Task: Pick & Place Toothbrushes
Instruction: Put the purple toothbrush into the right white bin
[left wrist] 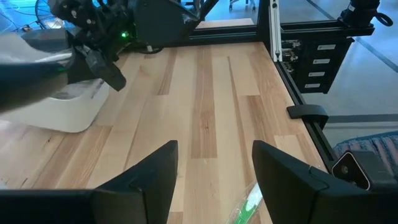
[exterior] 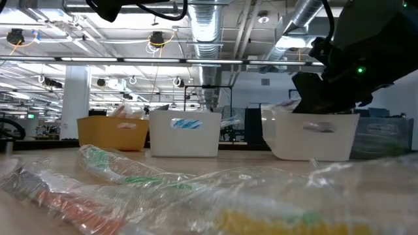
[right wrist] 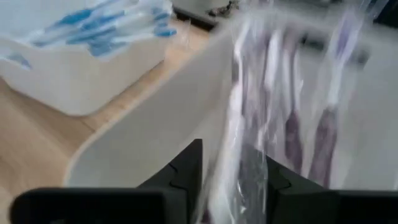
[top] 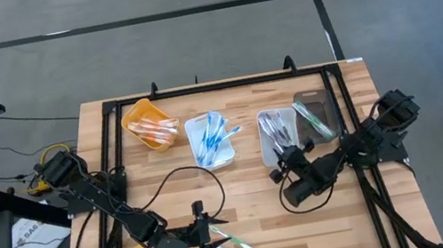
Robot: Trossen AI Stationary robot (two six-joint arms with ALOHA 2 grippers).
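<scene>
Sorting partly done: yellow tray [top: 146,117], blue-brush tray [top: 195,128] and grey-brush tray [top: 266,141] hold toothbrushes; wrapped toothbrushes [top: 235,246] remain on surface [top: 252,200]. Left gripper [top: 215,237] jaws open, empty; right gripper [top: 276,171] jaws slightly parted around wrapped grey brush [right wrist: 239,149], hold uncertain

Light is coming in even and bright from overhead. In the low view the ceiling lamps [exterior: 157,39] are glowing in rows and blowing out a bit, and the wrapped toothbrushes [exterior: 124,173] up front are smearing into a soft, shiny haze, way out of focus. The high view is staying crisp across the table [top: 255,217], with only faint, soft shadows lying under the arms. The right wrist view is blurring badly: the wrapped brushes [right wrist: 292,118] are streaking and their plastic is catching white glare. The left wrist view is looking sharp on the wood [left wrist: 211,112], though the near white tray [left wrist: 56,109] is going soft.
</scene>
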